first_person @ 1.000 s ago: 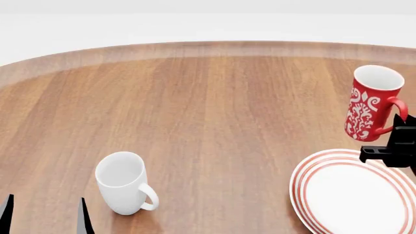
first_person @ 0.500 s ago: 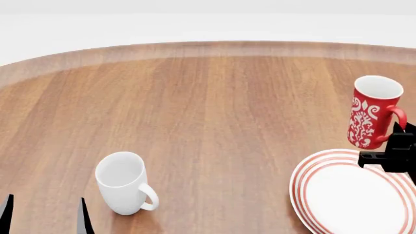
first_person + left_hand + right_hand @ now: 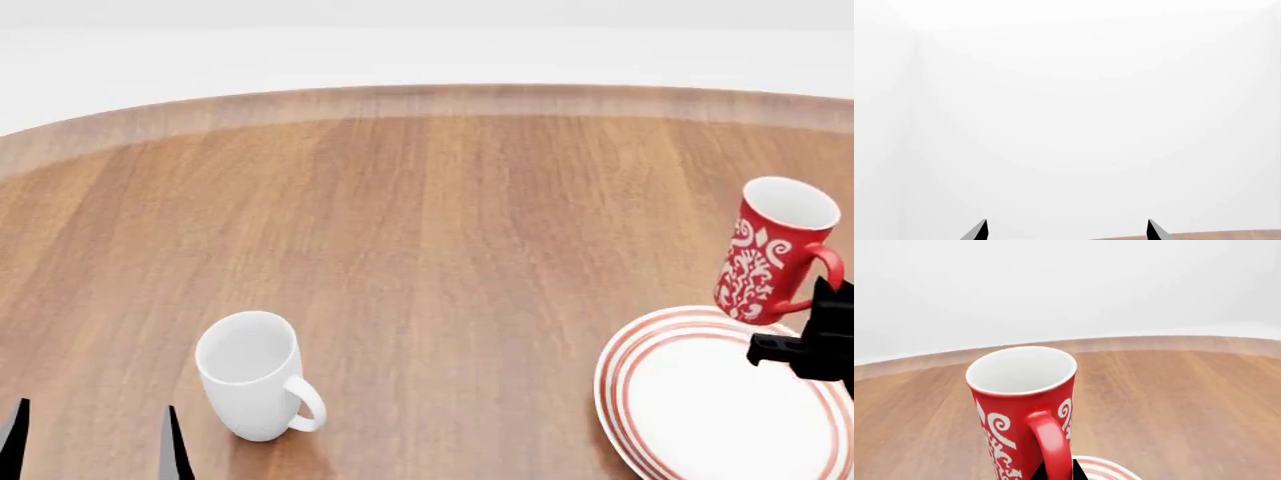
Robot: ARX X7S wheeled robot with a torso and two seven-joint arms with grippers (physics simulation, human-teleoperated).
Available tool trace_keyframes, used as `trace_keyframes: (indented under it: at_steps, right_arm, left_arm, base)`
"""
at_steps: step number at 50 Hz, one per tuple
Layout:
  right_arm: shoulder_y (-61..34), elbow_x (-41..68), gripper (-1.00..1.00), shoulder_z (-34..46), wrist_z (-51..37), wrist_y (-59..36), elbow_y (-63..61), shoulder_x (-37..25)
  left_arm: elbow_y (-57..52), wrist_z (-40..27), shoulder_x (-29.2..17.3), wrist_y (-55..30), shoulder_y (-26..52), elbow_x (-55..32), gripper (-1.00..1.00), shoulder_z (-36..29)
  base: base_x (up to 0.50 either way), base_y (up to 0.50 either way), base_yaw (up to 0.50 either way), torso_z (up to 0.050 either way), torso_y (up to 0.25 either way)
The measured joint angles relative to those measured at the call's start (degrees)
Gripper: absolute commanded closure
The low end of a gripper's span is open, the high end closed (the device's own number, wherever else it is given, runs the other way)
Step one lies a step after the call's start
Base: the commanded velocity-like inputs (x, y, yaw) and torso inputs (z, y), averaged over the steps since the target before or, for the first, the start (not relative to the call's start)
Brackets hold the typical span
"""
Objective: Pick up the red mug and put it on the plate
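Above the far rim of the plate (image 3: 721, 395), the red mug (image 3: 774, 250) hangs tilted in the grip of the right hand (image 3: 814, 345), whose dark fingers close on the red handle at the mug's lower side. The mug is tall and narrow, red with white ornamental swirls, white inside, its open mouth turned up and slightly away. Seen from the right wrist, the red mug (image 3: 1024, 410) fills the foreground, the handle facing the camera and a sliver of ringed plate (image 3: 1104, 469) below it. The plate is round and white with concentric red rings. Near the desk's front left stands a plain white mug (image 3: 254, 375), upright, well apart from the plate. The left hand (image 3: 94, 440) shows two dark fingertips spread apart, holding nothing. The desk (image 3: 427, 230) is round, of warm brown wood grain; behind it the room is plain white.
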State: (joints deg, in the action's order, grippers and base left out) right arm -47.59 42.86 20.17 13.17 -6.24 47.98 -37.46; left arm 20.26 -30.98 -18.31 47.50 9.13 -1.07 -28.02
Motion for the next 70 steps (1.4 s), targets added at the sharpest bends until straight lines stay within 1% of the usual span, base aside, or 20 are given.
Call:
trace_keyframes:
  at_steps: [12, 22, 33, 47, 64, 70]
  right_arm:
    - [-0.51, 0.44, 1.0, -1.59, 4.87, 6.34, 8.03, 2.5]
    - [-1.46, -0.6, 1.0, -1.7, 6.83, 10.73, 13.47, 4.29]
    - [-1.82, -2.29, 1.0, -1.08, 5.81, 13.04, 15.52, 4.93]
    - [-1.55, -4.42, 1.0, -0.29, 2.19, 14.84, 14.4, 4.93]
    - [-1.91, -5.37, 1.0, -0.2, 1.66, 16.48, 16.01, 5.39]
    - [-1.88, -5.52, 1.0, -0.2, 1.56, 16.58, 15.98, 5.36]
  left_arm:
    - [-0.05, -0.05, -0.08, -0.1, 0.02, -0.06, -1.0, -0.14]
    - [-0.06, -0.07, -0.14, -0.11, 0.05, -0.17, -1.0, -0.26]
    - [0.05, -0.08, -0.16, 0.12, 0.11, -0.38, -1.0, -0.38]
    - [0.19, -0.22, -0.17, 0.39, 0.17, -0.44, -1.0, -0.47]
    - [0.14, -0.53, -0.29, 0.28, 0.22, 0.17, -1.0, -0.53]
    - [0.2, -0.74, -0.3, 0.4, 0.26, 0.49, -1.0, -0.5]
  base:
    - [0.0, 0.0, 0.0, 0.0, 0.0]
    - [0.0, 0.0, 0.0, 0.0, 0.001]
    - [0.0, 0.0, 0.0, 0.0, 0.0]
    - [0.0, 0.0, 0.0, 0.0, 0.001]
    - [0.0, 0.0, 0.0, 0.0, 0.0]
    - [0.0, 0.0, 0.0, 0.0, -0.103]
